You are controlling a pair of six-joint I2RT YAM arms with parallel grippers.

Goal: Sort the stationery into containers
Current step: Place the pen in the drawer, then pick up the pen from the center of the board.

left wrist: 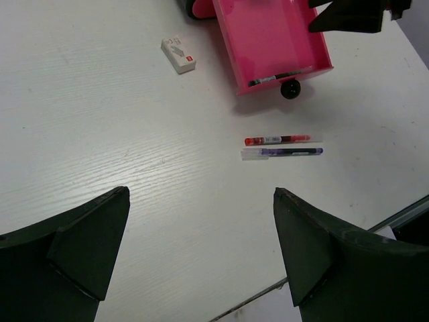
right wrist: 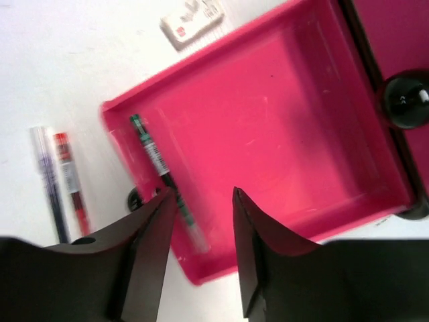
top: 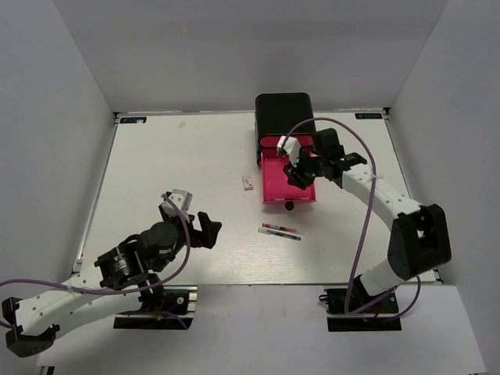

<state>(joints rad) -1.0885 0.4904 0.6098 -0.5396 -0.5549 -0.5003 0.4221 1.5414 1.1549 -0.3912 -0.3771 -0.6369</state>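
Note:
A black cabinet [top: 283, 113] stands at the back with one pink drawer [top: 269, 178] pulled out. My right gripper [top: 298, 175] hovers over that drawer, open and empty [right wrist: 201, 194]. A green-marked pen [right wrist: 158, 166] lies in the drawer [right wrist: 281, 114] along its front wall, beside my left finger. A red pen [left wrist: 277, 139] and a purple-dark pen [left wrist: 281, 153] lie side by side on the table in front of the drawer [left wrist: 271, 40]. A white eraser block [left wrist: 179, 54] lies left of the drawer. My left gripper [left wrist: 201, 192] is open and empty above bare table, near the front edge.
The drawer's black knob [top: 290, 205] faces the two pens [top: 280, 230]. The eraser [top: 248, 183] is between the drawer and the table's middle. Another drawer's black knob [right wrist: 404, 100] shows in the right wrist view. Grey walls enclose the table.

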